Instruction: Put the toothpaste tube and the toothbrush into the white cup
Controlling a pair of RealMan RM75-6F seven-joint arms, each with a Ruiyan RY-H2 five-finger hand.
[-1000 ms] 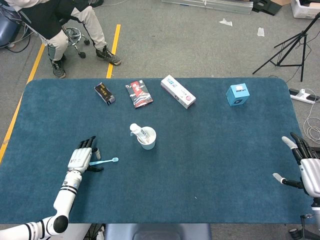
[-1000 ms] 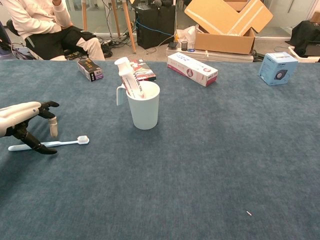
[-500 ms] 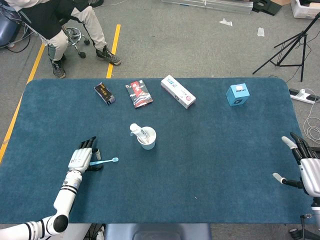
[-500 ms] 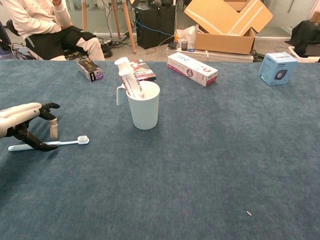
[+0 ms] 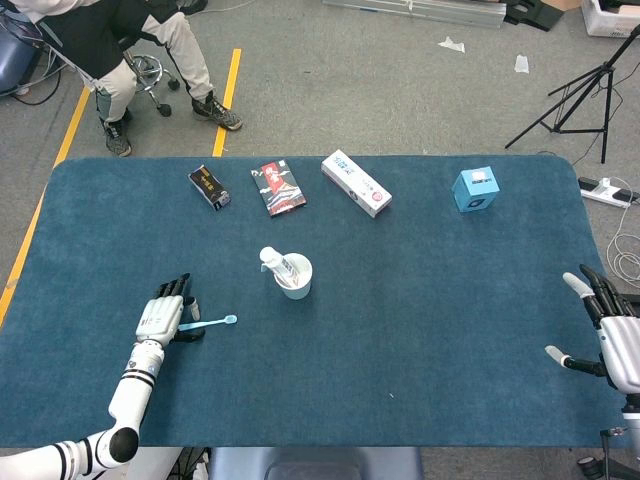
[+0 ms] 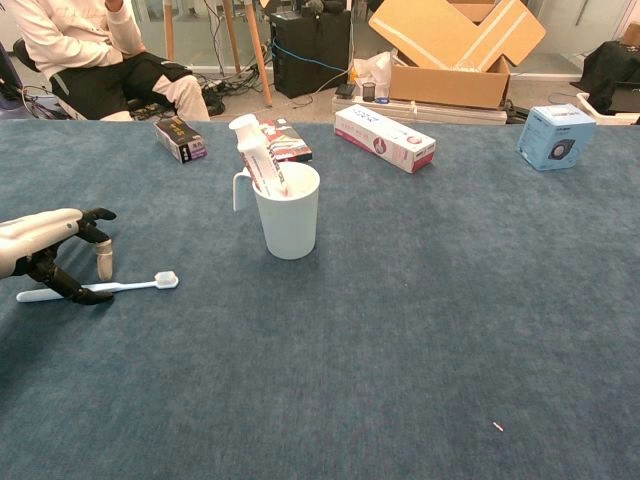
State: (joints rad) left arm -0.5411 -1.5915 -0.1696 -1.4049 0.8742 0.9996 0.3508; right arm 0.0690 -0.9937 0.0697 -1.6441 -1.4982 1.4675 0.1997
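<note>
My left robot hand (image 6: 50,255) arches over the handle of the pale blue toothbrush (image 6: 110,287), not gripping; it lies flat on the blue desk (image 6: 400,330), head toward three o'clock, white cup (image 6: 287,211) beyond. My right robot hand (image 5: 610,335) idles open.

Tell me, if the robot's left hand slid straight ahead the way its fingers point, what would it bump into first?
Probably nothing soon: the left hand points up the table, with bare cloth ahead. The small dark box sits slightly right of that line. The toothbrush lies beside it, not ahead.
</note>
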